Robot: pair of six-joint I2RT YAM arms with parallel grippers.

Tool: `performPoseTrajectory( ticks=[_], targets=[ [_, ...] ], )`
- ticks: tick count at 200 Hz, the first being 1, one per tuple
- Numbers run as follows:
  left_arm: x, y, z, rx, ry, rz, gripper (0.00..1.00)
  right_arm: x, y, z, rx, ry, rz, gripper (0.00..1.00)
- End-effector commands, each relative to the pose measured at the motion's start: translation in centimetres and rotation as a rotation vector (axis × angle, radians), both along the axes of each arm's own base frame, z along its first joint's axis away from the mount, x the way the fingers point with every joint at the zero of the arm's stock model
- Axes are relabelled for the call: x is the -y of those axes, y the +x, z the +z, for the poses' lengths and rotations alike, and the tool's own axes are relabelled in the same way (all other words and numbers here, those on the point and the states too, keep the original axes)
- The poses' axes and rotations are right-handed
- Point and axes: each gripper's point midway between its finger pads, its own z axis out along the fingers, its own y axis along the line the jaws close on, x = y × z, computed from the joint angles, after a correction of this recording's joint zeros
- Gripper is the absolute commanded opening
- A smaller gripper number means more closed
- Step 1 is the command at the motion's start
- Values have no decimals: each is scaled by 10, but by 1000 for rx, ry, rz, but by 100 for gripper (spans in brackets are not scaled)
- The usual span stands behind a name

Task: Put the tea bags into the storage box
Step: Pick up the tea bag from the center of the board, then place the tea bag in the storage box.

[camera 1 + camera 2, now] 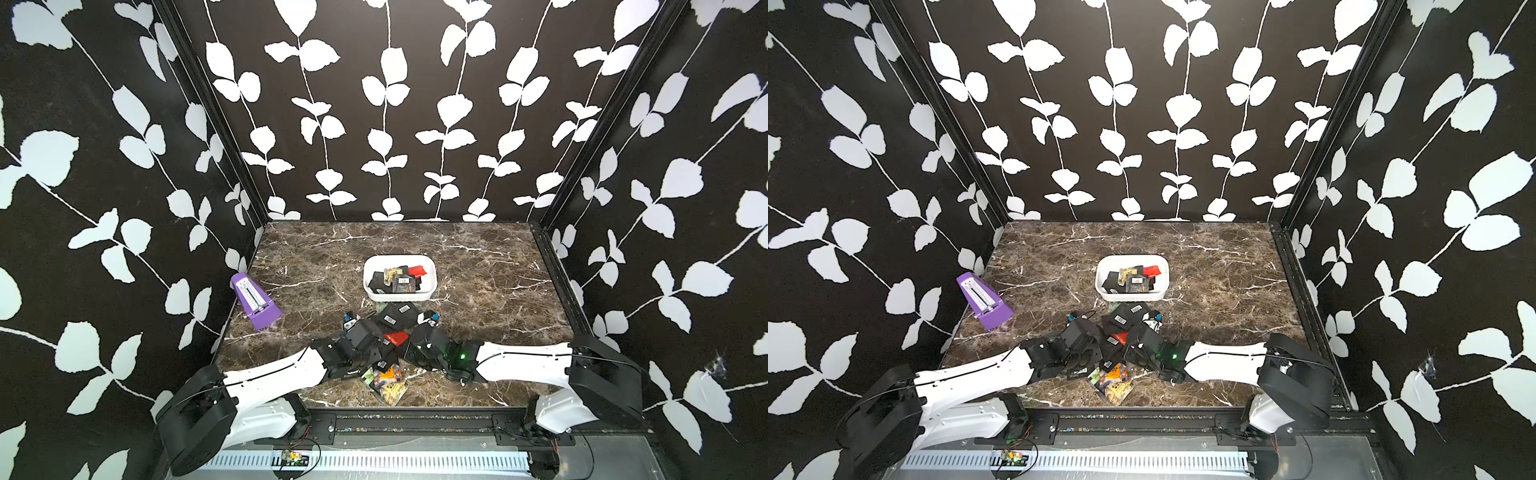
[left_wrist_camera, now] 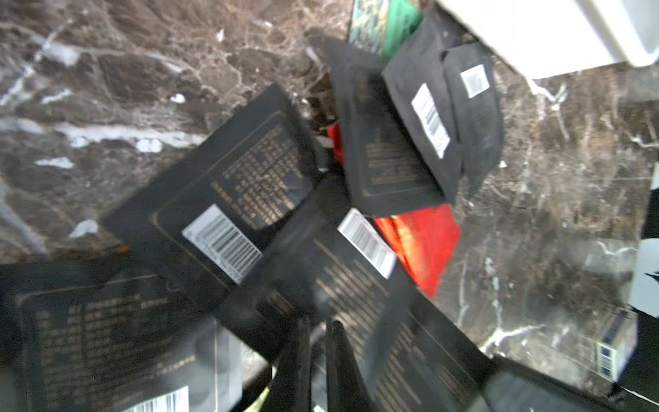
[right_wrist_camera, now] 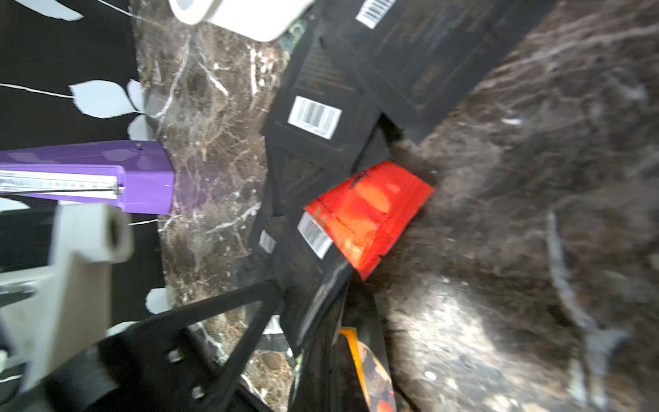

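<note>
Lying in an overlapping heap on the worktop (image 1: pixel 498 270) just before the storage box (image 1: pixel 399 296), the tea bags (image 1: pixel 395 318) look light, thin and slippery, best pinched at a free edge; left pincer (image 2: pixel 318 321) and right pincer (image 1: pixel 409 338) are clenched over them, on what I cannot tell.

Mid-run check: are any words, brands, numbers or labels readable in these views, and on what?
Nothing reads as words or digits.
On the black tea bags: white barcode labels show bars only; the gold print is too blurred.
On the purple metronome: scale marks only; the numbers are too small.
On the red tea bag: no legible print.
</note>
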Motion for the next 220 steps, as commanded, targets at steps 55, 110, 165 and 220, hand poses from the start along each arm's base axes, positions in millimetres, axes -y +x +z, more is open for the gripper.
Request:
performPoseTrajectory(
  ticks=[55,110,165,220],
  targets=[
    [-1,2,23,45,-18,-14,17,28,0,45,92,-71,30,0],
    [-3,-3,25,42,-4,-51,24,62,18,90,166,-86,15,0],
    [6,-16,21,14,-54,-134,27,55,90,146,246,-50,34,0],
    [2,-27,16,-3,-100,-138,23,3,182,159,288,4,63,0]
  ],
)
